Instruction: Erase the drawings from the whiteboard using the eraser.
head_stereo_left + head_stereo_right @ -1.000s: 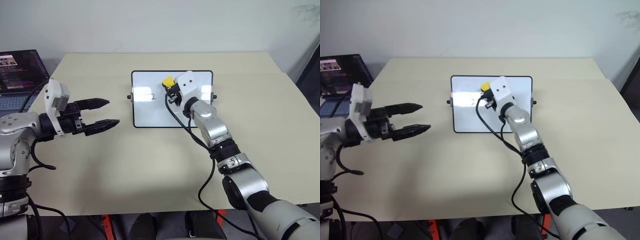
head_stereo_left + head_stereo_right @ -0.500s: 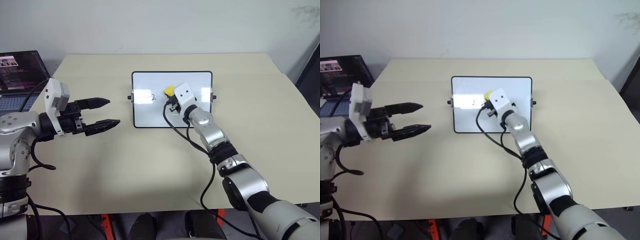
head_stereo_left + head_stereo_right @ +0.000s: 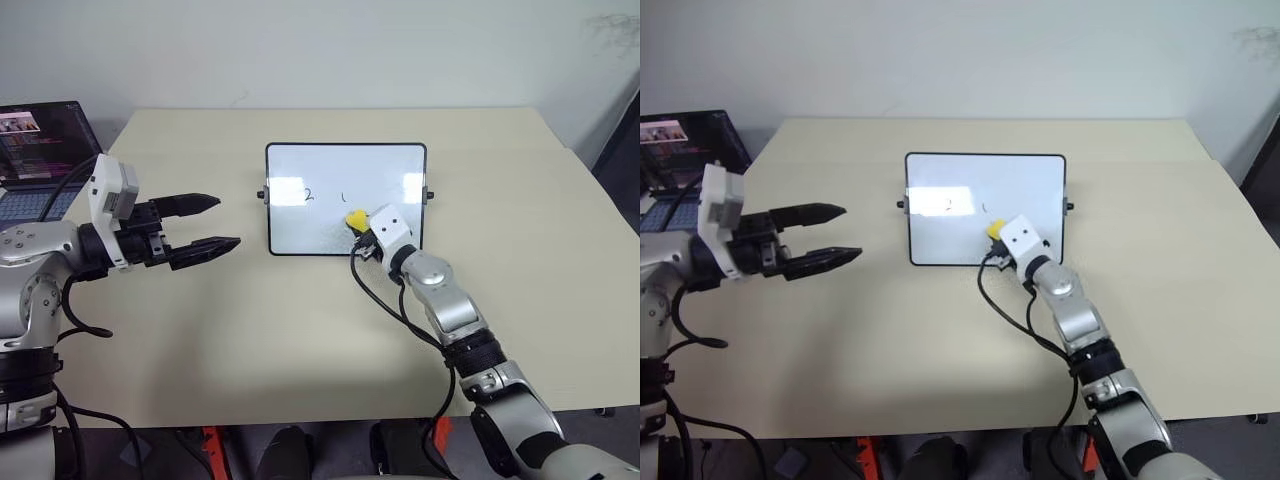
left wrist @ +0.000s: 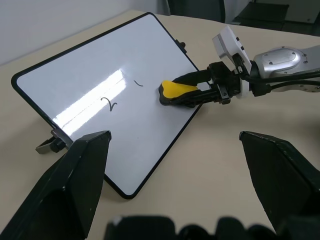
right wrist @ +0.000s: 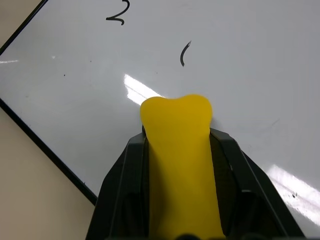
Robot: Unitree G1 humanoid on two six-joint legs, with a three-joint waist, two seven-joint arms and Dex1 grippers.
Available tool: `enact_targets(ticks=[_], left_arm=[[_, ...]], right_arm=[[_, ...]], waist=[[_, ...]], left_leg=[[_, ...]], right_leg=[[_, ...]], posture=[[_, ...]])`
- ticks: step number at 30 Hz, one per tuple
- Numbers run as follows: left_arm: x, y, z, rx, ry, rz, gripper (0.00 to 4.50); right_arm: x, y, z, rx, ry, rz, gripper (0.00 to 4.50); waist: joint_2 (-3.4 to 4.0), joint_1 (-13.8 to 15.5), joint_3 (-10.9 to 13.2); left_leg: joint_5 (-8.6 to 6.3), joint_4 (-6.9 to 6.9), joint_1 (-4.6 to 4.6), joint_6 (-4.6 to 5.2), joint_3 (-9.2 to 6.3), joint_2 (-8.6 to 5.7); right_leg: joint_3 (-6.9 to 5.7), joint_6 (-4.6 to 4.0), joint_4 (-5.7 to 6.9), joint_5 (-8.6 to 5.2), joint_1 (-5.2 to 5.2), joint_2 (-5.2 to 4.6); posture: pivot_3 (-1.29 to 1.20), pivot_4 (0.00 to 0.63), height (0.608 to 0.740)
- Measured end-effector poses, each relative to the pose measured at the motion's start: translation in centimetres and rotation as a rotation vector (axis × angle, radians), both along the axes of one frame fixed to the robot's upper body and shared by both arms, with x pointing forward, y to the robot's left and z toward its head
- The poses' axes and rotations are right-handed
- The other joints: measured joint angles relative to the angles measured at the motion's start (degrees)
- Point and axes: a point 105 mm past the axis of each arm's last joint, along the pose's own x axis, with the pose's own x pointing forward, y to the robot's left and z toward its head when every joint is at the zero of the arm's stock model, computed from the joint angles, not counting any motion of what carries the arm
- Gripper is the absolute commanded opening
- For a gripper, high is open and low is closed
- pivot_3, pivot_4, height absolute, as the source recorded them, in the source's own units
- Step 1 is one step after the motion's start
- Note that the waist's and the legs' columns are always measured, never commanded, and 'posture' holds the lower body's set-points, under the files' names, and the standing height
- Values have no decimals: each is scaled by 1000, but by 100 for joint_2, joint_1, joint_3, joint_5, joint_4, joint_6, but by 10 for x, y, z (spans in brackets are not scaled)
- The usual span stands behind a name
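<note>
Two arms: right [image 3: 362,238] low, left [image 3: 205,222] level.

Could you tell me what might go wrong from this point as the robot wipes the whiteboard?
The eraser, clamped in the right end effector, sits near the whiteboard's lower edge, so a "2" and a short stroke could be missed. Pushing might also slide the board, since the open left end effector is not bracing it.

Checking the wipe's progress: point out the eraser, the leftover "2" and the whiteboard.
eraser [image 4: 176,91], left wrist view, yellow top.
"2" [image 5: 118,12], right wrist view, middle of the stroke.
whiteboard [image 3: 345,146], left eye view, far frame edge.
</note>
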Motion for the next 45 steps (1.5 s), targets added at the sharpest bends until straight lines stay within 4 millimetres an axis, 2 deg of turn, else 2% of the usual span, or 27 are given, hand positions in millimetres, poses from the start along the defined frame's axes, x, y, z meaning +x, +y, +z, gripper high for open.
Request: enact_targets(ticks=[5, 7, 12, 15, 21, 26, 28, 40, 45], left_arm=[[1, -1, 4, 1, -12, -4, 4500], [1, -1, 3, 0, -10, -3, 4500], [3, 0, 3, -2, -9, -4, 4500], [3, 1, 3, -3, -9, -6, 4500], [3, 1, 3, -3, -7, -9, 4500], [1, 2, -2, -1, 5, -6, 4500], [1, 3, -3, -1, 10, -2, 4500], [-4, 5, -3, 4, 1, 15, 4500], [-2, 3, 2, 4, -17, 10, 4500]], right_arm=[[-1, -2, 17, 124, -1, -13, 1271], [-1, 3, 31, 179, -27, -1, 1271], [5, 22, 81, 261, -156, 26, 1271], [12, 31, 92, 270, -187, 33, 1271], [32, 43, 71, 194, -151, 10, 1271], [41, 48, 50, 95, -116, 5, 1271], [41, 49, 49, 82, -126, 7, 1271], [13, 32, 12, 33, -57, 34, 1271], [5, 22, 5, 9, -30, 29, 1271]], waist=[[2, -3, 4], [3, -14, 6], [3, -42, 9], [3, -33, 9], [4, -36, 11], [4, -46, 11], [4, -46, 11], [0, -14, 9], [0, -7, 9]], left_leg=[[0, -2, -11, 0, -1, 1], [0, -4, -14, 0, 0, 1], [0, -7, -16, 0, -1, 3], [0, -7, -16, 0, 0, 2], [0, -7, -19, 0, 2, 1], [0, -7, -24, -1, 2, 2], [0, -6, -25, -1, 2, 2], [0, -1, -20, -1, -1, 2], [0, -1, -17, 0, -2, 1]], right_leg=[[-1, 0, -4, 0, -10, 0], [1, 0, -6, 0, -15, 0], [0, 0, -7, 0, -20, 2], [1, 0, -9, 0, -19, 1], [1, -1, -10, 0, -22, 0], [1, -1, -10, 0, -26, 0], [2, -1, -9, 0, -28, 0], [-1, -1, -3, 0, -19, 0], [-2, -1, -3, 0, -16, 0]], posture=[[0, 150, 740], [0, 150, 740], [0, 150, 740], [0, 150, 740], [0, 150, 740], [0, 150, 740], [0, 150, 740], [0, 150, 740], [0, 150, 740]])
